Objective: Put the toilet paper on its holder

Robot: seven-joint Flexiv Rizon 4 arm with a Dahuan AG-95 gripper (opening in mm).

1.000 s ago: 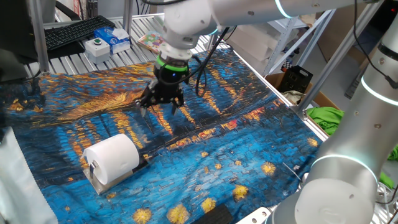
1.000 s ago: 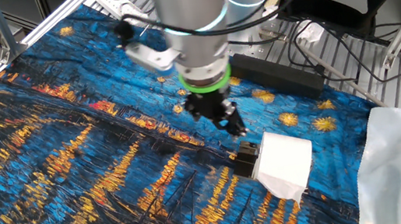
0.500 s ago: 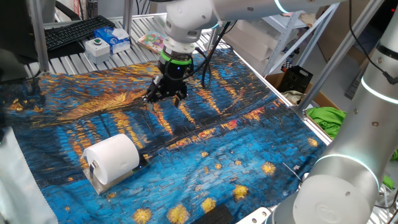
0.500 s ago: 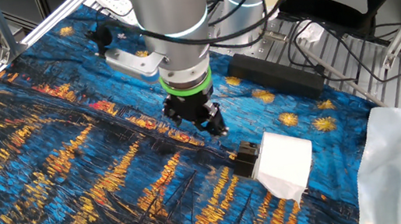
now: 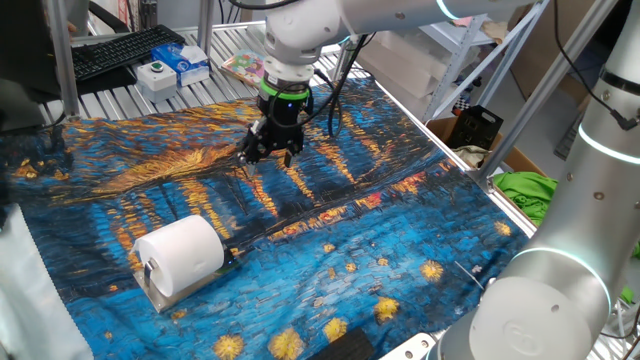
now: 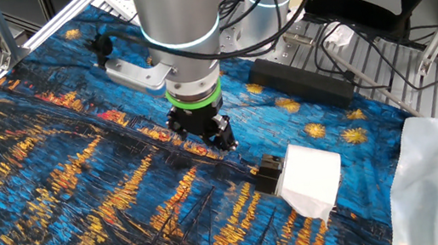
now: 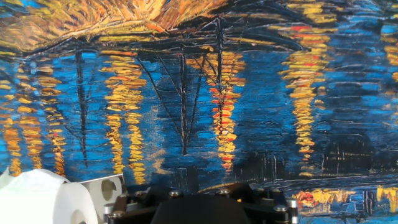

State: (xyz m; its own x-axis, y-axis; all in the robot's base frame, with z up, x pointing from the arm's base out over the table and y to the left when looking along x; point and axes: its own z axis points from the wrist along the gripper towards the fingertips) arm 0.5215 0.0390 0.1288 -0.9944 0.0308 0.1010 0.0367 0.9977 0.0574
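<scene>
The gripper [image 5: 268, 153] hangs above the middle of the painted cloth [image 5: 340, 240], fingers pointing down at the fabric and holding nothing; from either fixed camera the dark fingers [image 6: 219, 136] stand apart under the green ring, with a gap between them. In the hand view only the black body of the gripper shows along the bottom edge, with no fingertips visible against the cloth. The toilet paper [image 5: 181, 255] sits well apart from the gripper, near the front-left part of the cloth in one fixed view, lying with its axis horizontal and one flat end with the core facing the camera. It rests on the holder [image 5: 152, 291], whose grey metal plate shows beneath and at the end of the roll, flat on the cloth. In the other fixed view the toilet paper [image 6: 309, 179] appears to the right of and below the gripper [image 6: 203, 133], with a dark piece of the holder [image 6: 267, 168] poking out on its left side. The hand view catches the toilet paper [image 7: 38, 198] in the bottom-left corner, with the holder [image 7: 106, 189] plate just beside it. Beyond the cloth stand a keyboard [image 5: 125, 49] and a white button box [image 5: 156, 73].
</scene>
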